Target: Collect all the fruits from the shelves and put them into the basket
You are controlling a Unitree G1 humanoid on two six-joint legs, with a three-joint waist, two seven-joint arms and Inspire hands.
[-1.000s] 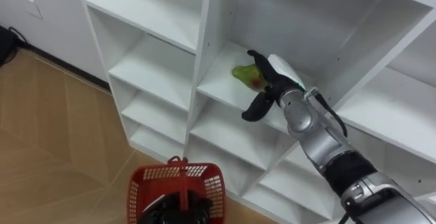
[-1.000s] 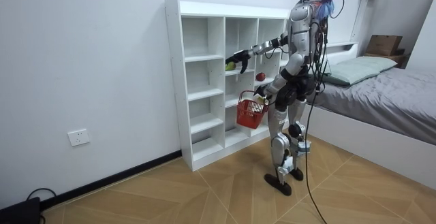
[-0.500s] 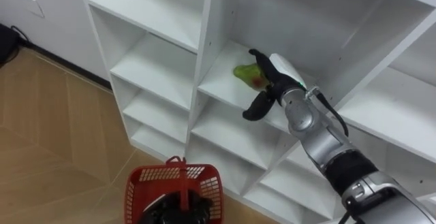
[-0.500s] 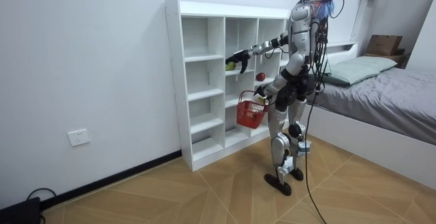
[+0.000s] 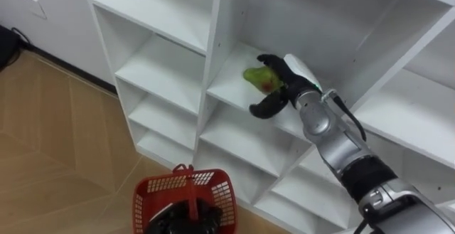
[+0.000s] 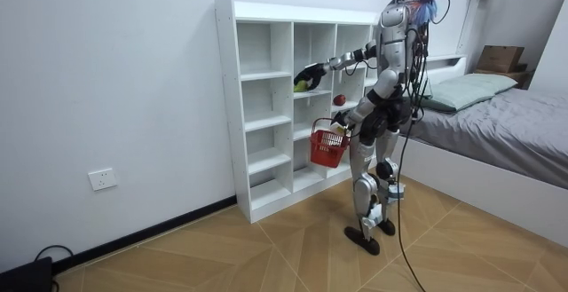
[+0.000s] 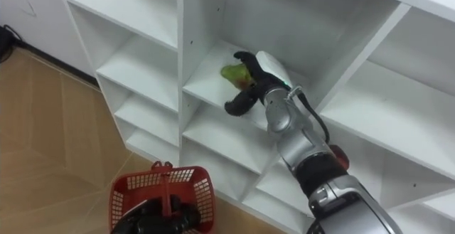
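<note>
R hand (image 5: 286, 84) reaches into a mid compartment of the white shelf (image 5: 165, 74). Its fingers curl over the top and right side of a green fruit (image 5: 254, 76) w/ a red patch, which lies on the board near the front edge, and the thumb is spread lower, at the board's edge. At bottom, a red basket (image 5: 151, 185) sits over wood floor (image 5: 50, 141) in front of the lower compartments, w/ the dark L hand (image 5: 179, 223) round its upright handle.

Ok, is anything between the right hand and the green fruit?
Nothing. In the left eye view the right hand cups the green fruit: fingers curl over it, thumb spread below, bare shelf between.
</note>
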